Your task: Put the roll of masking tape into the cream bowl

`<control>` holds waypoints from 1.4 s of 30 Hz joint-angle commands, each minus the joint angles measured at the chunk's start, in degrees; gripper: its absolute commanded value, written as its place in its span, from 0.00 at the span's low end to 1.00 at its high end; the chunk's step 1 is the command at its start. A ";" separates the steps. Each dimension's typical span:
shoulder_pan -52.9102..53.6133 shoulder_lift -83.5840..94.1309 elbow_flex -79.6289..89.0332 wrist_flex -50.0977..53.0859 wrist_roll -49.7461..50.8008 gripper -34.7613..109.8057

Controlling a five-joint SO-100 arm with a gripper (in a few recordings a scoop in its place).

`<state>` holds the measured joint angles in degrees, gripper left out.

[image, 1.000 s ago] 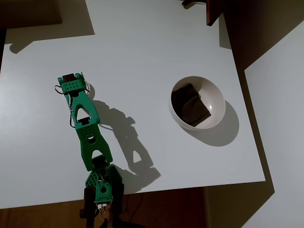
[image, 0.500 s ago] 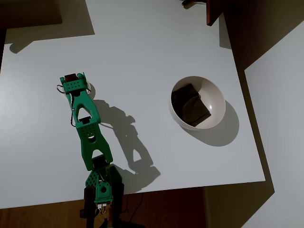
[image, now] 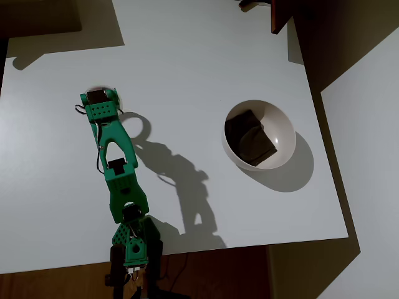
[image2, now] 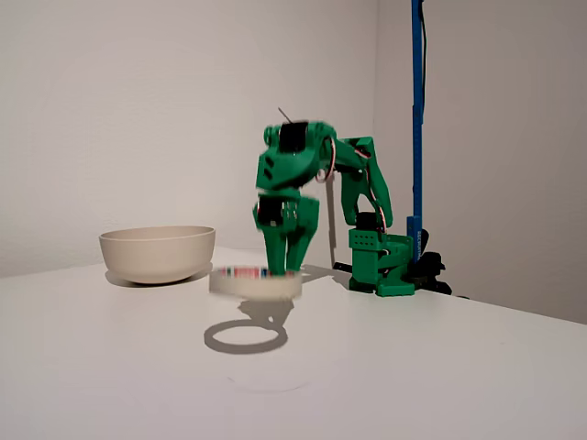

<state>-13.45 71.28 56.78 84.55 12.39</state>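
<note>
In the fixed view the roll of masking tape (image2: pixel 255 282) hangs blurred a little above the table, a flat cream ring with reddish print on its core. Its ring shadow lies on the table below it. My green gripper (image2: pixel 286 267) is shut on the roll's right rim. From overhead the gripper (image: pixel 103 98) is at the table's left, and its head hides most of the roll. The cream bowl (image: pixel 284 126) stands well to the right with a dark brown patch inside. In the fixed view the bowl (image2: pixel 158 253) is left of the gripper and farther back.
The arm's green base (image: pixel 133 244) sits at the table's near edge in the overhead view. A blue pole (image2: pixel 417 110) rises behind the base in the fixed view. A dark brown object (image: pixel 280 15) overhangs the table's far right corner. Bare white table lies between gripper and bowl.
The gripper has risen with the roll. The arm's shadow has spread away from it, and a ring-shaped shadow now shows on the table.
</note>
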 commanded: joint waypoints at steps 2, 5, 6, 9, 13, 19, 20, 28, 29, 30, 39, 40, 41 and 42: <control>-0.09 21.09 -3.69 4.31 0.97 0.18; 0.79 29.09 -3.78 6.15 0.70 0.18; 1.49 31.55 -3.96 6.68 0.44 0.18; 5.89 35.95 -8.09 10.20 -0.18 0.18; 16.08 39.55 -11.60 11.43 -1.67 0.18; 34.45 37.62 -18.54 9.23 -2.64 0.18; 37.18 36.74 -19.34 8.53 -2.81 0.18; 55.90 23.12 -28.83 0.62 -3.96 0.18; 57.66 21.36 -29.44 -0.97 -4.13 0.18; 59.15 19.95 -29.62 -2.81 -4.39 0.18; 68.64 3.96 -34.80 -12.57 -7.56 0.18; 69.35 1.32 -36.39 -12.74 -7.65 0.18; 70.05 -1.05 -37.71 -12.92 -7.82 0.18; 70.58 -2.90 -38.06 -13.45 -8.09 0.18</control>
<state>54.49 70.66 25.14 73.30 4.39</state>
